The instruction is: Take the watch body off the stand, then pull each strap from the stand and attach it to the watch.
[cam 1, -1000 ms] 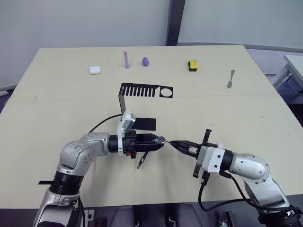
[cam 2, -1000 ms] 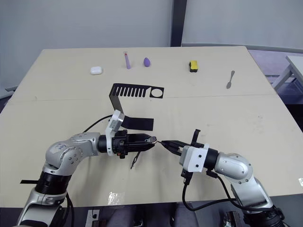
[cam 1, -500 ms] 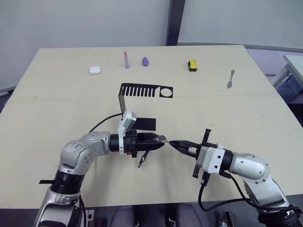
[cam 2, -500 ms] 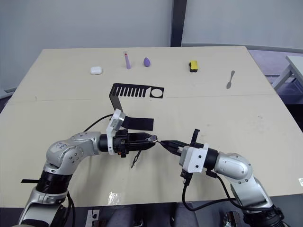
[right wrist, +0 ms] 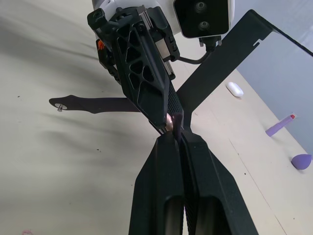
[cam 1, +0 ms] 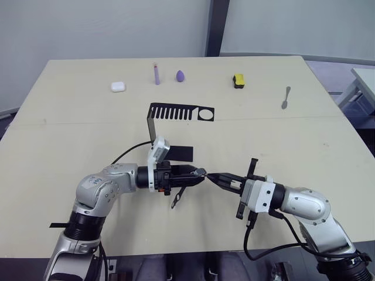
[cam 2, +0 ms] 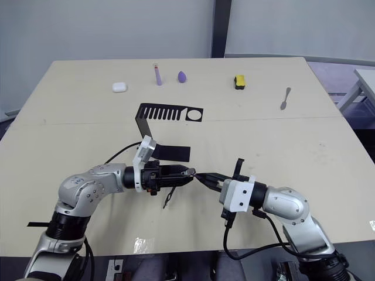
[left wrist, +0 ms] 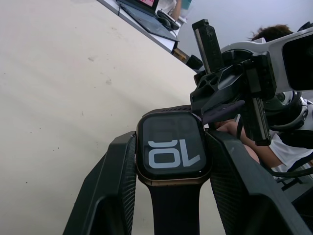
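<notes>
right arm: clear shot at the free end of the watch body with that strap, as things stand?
Probably yes. The left pincer clamps the watch body by its sides, leaving that end exposed. The right pincer, shut on the second strap, sits right there with nothing between.

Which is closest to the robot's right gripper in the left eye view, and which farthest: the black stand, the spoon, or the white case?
From the right gripper:
1. The stand, just beyond it, toward the left.
2. The spoon, far right of the table.
3. The white case, far left.
</notes>
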Robot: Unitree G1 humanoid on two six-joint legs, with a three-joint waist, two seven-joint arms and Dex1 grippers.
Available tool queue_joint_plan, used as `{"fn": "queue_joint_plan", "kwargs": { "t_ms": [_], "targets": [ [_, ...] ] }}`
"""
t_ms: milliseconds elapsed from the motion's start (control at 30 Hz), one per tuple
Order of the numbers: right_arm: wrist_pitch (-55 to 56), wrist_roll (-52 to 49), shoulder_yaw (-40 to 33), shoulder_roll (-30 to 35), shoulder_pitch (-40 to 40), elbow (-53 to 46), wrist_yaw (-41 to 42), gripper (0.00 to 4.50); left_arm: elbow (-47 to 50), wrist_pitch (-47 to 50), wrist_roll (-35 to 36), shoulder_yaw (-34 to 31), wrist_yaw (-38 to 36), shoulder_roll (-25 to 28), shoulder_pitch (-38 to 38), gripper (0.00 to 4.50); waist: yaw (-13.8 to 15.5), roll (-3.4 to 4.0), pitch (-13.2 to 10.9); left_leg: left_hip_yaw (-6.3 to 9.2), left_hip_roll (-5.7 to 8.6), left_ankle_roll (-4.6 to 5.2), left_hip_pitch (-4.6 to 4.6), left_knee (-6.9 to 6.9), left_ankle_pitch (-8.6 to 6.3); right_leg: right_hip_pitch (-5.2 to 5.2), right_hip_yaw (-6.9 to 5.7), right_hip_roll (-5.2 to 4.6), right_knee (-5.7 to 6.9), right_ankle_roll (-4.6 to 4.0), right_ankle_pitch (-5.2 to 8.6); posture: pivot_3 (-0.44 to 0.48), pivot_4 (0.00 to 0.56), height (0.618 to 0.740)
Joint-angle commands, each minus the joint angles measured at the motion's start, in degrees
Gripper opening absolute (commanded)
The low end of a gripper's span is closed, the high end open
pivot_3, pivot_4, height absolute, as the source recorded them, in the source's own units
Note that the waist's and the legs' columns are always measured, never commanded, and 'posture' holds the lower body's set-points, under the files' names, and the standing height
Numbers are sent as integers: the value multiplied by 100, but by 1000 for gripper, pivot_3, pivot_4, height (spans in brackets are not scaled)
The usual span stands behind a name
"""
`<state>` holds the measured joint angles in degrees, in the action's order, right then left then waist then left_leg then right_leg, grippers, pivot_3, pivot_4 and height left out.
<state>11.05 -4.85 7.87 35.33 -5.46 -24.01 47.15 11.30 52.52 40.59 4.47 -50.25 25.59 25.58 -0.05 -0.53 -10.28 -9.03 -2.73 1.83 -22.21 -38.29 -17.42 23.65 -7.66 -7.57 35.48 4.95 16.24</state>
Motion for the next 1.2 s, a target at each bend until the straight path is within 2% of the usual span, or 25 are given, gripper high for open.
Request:
{"fn": "queue_joint_plan", "kwargs": {
  "t_ms": [33, 400, 1200],
  "targets": [
    [42, -209, -180, 62, 51, -229, -4, 0, 228, -8, 134, -86, 2, 13, -1, 1607, 0, 0, 0, 0, 0, 0, 0, 0, 0, 0, 0, 0, 0, 0, 0, 0, 150, 740],
    [196, -159, -251, 246, 195, -139, 26, 0, 210, -38, 126, -76, -6, 3, -26, 1607, 1, 0, 0, 0, 0, 0, 0, 0, 0, 0, 0, 0, 0, 0, 0, 0, 150, 740],
    [208, 2, -78, 66, 100, 1, -17, 0, 184, -40, 80, -2, -40, 32, 20, 1607, 0, 0, 0, 0, 0, 0, 0, 0, 0, 0, 0, 0, 0, 0, 0, 0, 150, 740]
  ]
}}
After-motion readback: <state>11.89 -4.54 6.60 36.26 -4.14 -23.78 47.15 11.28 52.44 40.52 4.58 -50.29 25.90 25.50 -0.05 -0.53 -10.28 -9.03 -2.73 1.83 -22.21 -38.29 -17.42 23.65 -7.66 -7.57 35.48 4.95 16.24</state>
